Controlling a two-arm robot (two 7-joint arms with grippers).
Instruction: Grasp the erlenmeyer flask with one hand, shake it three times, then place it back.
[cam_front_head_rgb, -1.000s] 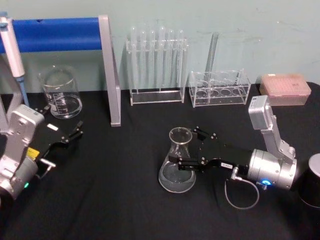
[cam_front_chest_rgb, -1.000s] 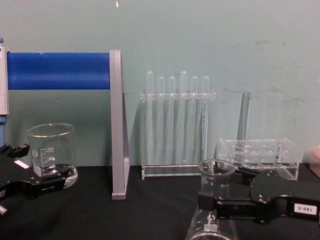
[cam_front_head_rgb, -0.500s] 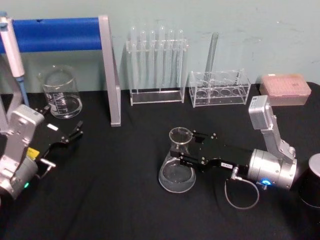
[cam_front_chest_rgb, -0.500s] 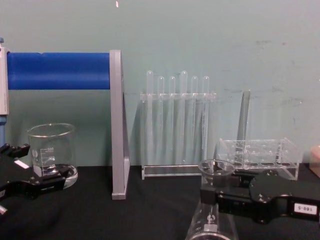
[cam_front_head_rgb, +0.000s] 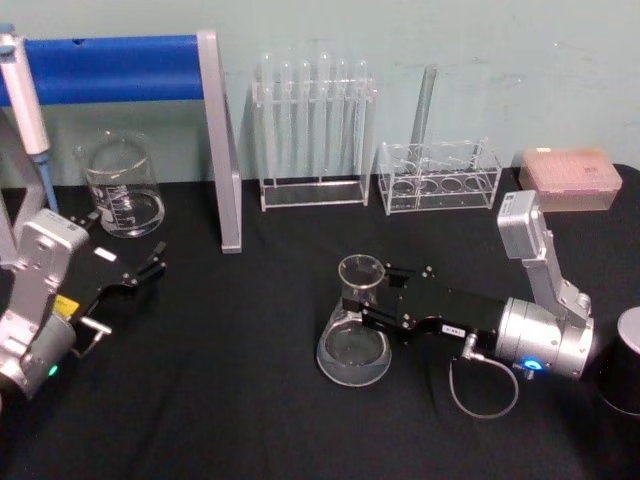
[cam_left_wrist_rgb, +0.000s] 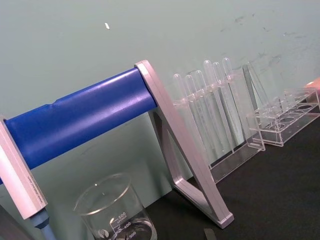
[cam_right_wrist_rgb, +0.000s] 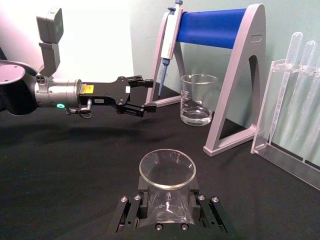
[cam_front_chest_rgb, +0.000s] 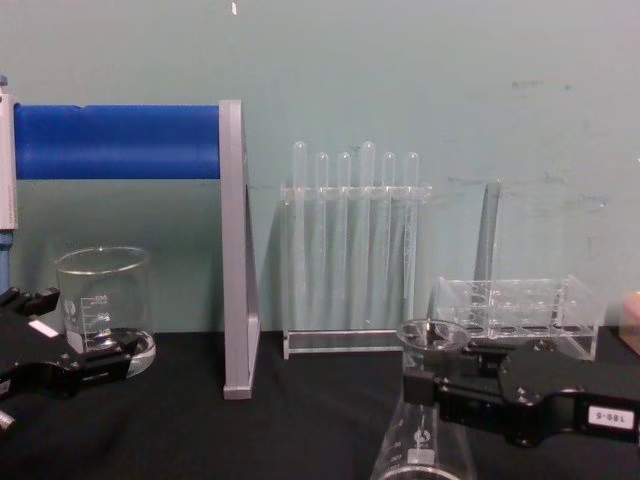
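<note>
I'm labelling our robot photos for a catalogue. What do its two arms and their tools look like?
Both arms end in a flat black tool on a silver cylindrical wrist, with a grey boxy link behind. The right tool carries a small white label and a grey cable loop; the left tool has a white patch and a yellow sticker.

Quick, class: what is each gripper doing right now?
Left gripper: open, holding nothing.
Right gripper: closed on the neck of the erlenmeyer flask.
</note>
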